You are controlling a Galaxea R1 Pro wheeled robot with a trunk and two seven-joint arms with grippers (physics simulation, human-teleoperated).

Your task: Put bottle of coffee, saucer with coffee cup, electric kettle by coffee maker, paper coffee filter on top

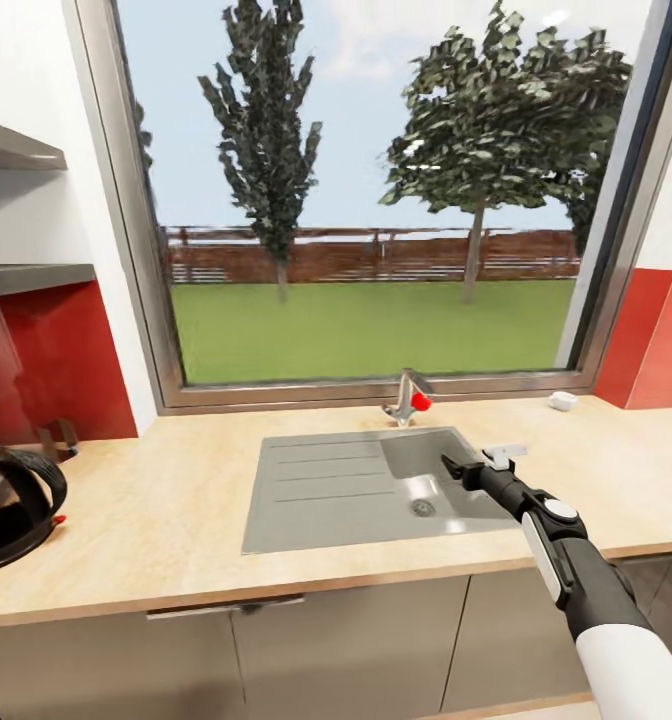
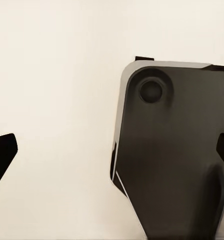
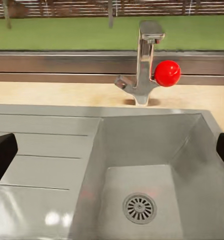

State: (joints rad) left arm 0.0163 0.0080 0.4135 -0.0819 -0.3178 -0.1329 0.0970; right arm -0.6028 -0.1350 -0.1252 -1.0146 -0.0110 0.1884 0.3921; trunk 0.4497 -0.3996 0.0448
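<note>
Rounded glass electric kettle (image 1: 11, 505) on light-wood kitchen countertop (image 1: 176, 520).

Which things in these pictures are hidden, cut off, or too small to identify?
- Electric kettle, head view: cut off by the left edge; its left side is out of frame.
- Small white object by the window, head view: too small to identify.
- Dark grey part, left wrist view: too close to identify.
- Right pincer, head view: seen from behind, so the finger gap is unclear.

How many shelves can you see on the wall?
2: an upper shelf and a lower shelf, stacked on the wall left of the window; both run out of frame.
</note>
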